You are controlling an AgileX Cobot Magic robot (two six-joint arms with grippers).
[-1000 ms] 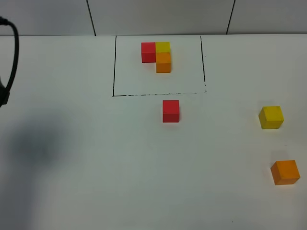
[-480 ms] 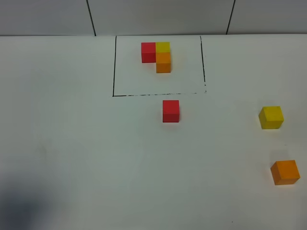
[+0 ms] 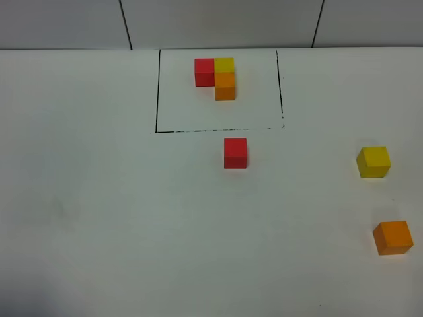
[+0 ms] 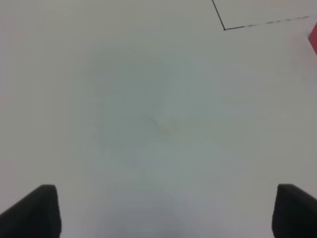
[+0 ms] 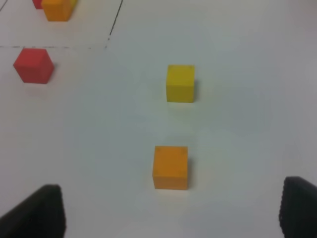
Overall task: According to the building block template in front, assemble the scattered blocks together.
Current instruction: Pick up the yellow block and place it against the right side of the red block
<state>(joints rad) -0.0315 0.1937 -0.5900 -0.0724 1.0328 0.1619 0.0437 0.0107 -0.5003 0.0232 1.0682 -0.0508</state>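
**Exterior high.** Template point(image 3: 218, 78) sits inside the marked rectangle point(image 3: 157, 99). The red cube point(image 3: 235, 153) is just outside it, with the yellow cube point(image 3: 374, 162) and orange cube point(image 3: 393, 238) well apart on the bench point(image 3: 99, 211). Nothing is assembled yet.

**Left wrist.** Left fingers point(image 4: 42, 213) are apart and empty; the red edge sliver is probably the red cube.

**Right wrist.** Right fingers point(image 5: 47, 210) are apart and empty, with the orange cube nearest. The next move likely calls for a descent onto it.

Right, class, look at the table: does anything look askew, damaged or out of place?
Nothing much. The red cube, yellow cube and orange cube lie apart, intact, flat on the table. Only the black outline's near edge looks patchy, broken into dashes.
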